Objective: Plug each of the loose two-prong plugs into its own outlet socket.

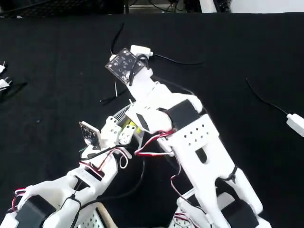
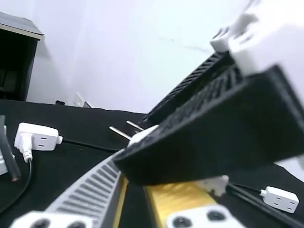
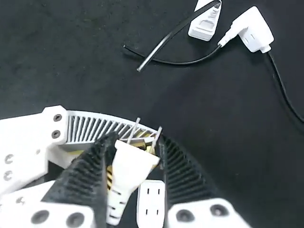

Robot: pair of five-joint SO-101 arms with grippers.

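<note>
my right wrist view shows the right tool (image 3: 136,142) pinching the white plug (image 3: 130,166), its prongs bare past the tips and an outlet socket (image 3: 151,199) just beside it. from the high view the arms cover that spot. the left tool (image 1: 123,129) sits close against them, and i can't tell its state. another socket (image 2: 38,136) lies well apart on the black surface (image 1: 228,57), its cord cut off at the edge.

Black table (image 1: 247,42) under scattered white sockets (image 1: 295,124) (black cords (image 3: 281,90) too)
</note>
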